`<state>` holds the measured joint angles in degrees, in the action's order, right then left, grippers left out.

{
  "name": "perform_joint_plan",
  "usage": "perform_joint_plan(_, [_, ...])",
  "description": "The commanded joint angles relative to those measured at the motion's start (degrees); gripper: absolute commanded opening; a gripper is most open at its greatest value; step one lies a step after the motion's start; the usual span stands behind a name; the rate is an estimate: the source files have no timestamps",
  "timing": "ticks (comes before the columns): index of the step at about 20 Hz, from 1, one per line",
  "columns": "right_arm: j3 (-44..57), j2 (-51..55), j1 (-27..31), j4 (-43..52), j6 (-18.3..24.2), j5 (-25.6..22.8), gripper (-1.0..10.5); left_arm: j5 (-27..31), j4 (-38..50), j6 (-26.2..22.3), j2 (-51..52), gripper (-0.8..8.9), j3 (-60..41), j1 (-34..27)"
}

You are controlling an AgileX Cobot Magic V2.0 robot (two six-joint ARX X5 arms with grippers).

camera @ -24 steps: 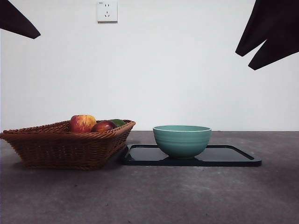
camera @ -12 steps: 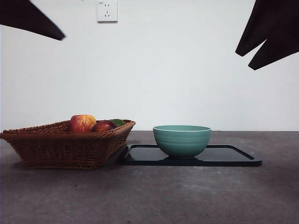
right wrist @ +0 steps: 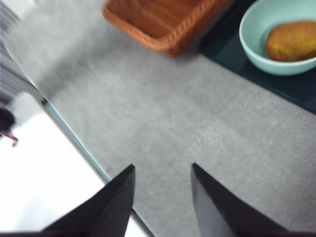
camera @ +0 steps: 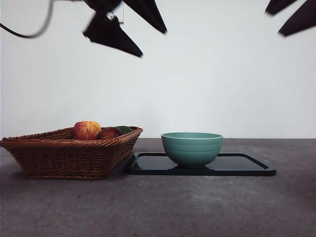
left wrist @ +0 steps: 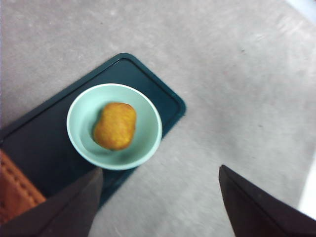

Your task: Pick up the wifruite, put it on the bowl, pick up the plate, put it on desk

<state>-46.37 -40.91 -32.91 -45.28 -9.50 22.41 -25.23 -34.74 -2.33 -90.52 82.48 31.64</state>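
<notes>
The brown-golden wifruite [left wrist: 115, 126] lies inside the teal bowl [left wrist: 114, 126]; the right wrist view shows the wifruite [right wrist: 292, 40] there too. From the front the bowl [camera: 192, 148] hides it. The bowl stands on the black plate [camera: 242, 167], which rests on the grey desk [camera: 163, 207]. High above the bowl and toward the basket side, my left gripper [left wrist: 159, 170] hangs open and empty; the front view shows this left gripper [camera: 153, 43] at the top. My right gripper [right wrist: 162, 167] is open over bare desk, and only its tips [camera: 274, 23] show at the top right.
A wicker basket [camera: 69, 155] stands left of the plate, touching its corner, with a red-yellow apple [camera: 87, 130] and a dark red fruit [camera: 109, 133] in it. The desk's edge [right wrist: 74, 138] runs near my right gripper.
The left arm has swung right from the top left corner to above the basket and bowl. The right arm has risen toward the top right corner. Bowl, plate and basket have not moved.
</notes>
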Motion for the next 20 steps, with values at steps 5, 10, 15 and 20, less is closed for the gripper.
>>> perform_joint_plan(5, [-0.6,8.4,-0.4,-2.8,-6.1,0.1,1.8,2.2,3.2,-3.0,-12.8,3.75,7.1,2.2])
perform_joint_plan(10, [-0.6,12.1,-0.3,-6.6,-7.3,0.0,1.8,3.6,6.7,-3.3,-19.4,3.75,10.2,4.3])
perform_joint_plan(15, [-0.6,13.0,-0.3,-8.1,-8.2,-0.1,1.8,9.0,9.2,-6.6,-24.0,3.75,12.1,6.2])
perform_joint_plan(20, [-0.6,13.0,-0.3,-8.8,-8.2,-0.2,1.8,9.3,10.6,-7.8,-27.9,3.75,13.0,6.2])
